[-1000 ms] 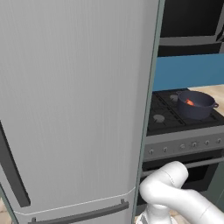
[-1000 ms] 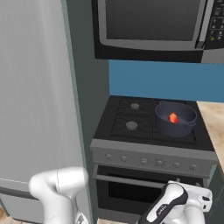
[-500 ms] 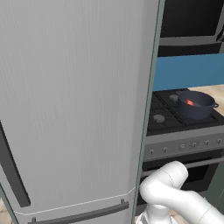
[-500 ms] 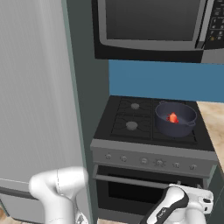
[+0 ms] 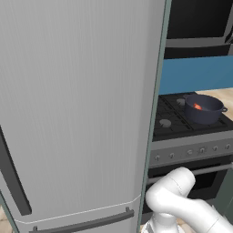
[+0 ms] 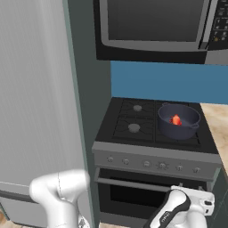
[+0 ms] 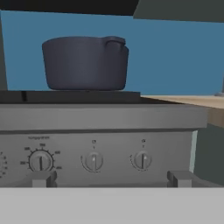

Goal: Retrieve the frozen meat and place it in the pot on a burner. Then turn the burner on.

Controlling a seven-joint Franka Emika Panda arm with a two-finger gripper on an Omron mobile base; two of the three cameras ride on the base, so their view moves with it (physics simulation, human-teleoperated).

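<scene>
The dark blue-grey pot (image 6: 178,120) stands on a right-hand burner of the stove, hiding that burner's cap. The red-orange frozen meat (image 6: 176,120) lies inside it, and shows in the left base view as the meat (image 5: 197,107) in the pot (image 5: 203,108). My gripper (image 7: 111,183) is open with nothing between its fingertips (image 7: 41,179). It hangs low in front of the oven, level with the control panel, below and in front of the pot (image 7: 85,62). Straight ahead are three knobs: left (image 7: 40,161), middle (image 7: 93,161) and right (image 7: 142,160).
A tall grey fridge (image 5: 77,113) fills the left side, its door shut. Two bare burners (image 6: 134,128) lie left of the pot. A microwave (image 6: 156,26) hangs above the stove. A wooden counter (image 6: 216,120) adjoins the stove on the right, and the oven handle (image 6: 133,183) runs below the knobs.
My hand has shifted slightly, low in front of the oven. The pot and the meat have stayed put.
</scene>
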